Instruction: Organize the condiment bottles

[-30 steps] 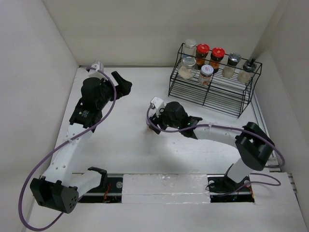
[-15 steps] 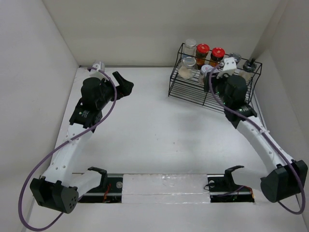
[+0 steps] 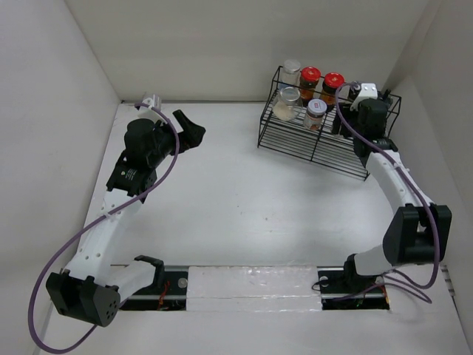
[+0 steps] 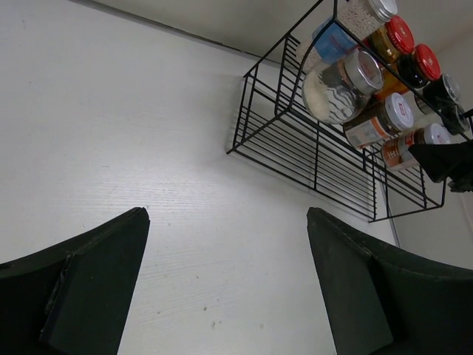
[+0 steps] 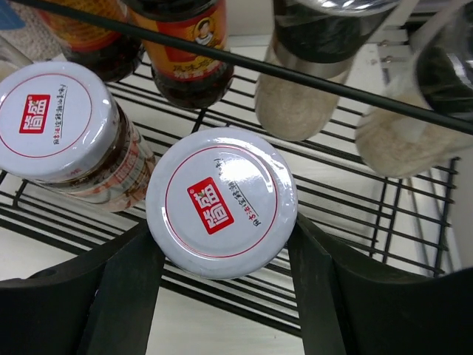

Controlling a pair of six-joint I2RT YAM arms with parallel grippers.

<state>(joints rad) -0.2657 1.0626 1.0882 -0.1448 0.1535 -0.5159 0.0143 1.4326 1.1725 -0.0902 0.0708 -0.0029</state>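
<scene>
While the right gripper [image 5: 222, 235] clasps a white-lidded glass jar [image 5: 222, 201] on the near tier of the black wire rack [image 3: 319, 142], just beside a matching jar [image 5: 59, 122] on its left, two red-capped dark-sauce bottles [image 3: 310, 75] stand on the far tier. The left gripper [image 4: 227, 218], jaws wide and empty, hangs above the white table [image 3: 244, 207] at far left, arm outstretched.

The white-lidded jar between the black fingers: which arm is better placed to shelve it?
Right. The right end effector grips the white-lidded jar on both sides, over the lower shelf of the wire rack. The left end effector hangs open and empty, well away from the rack.
</scene>
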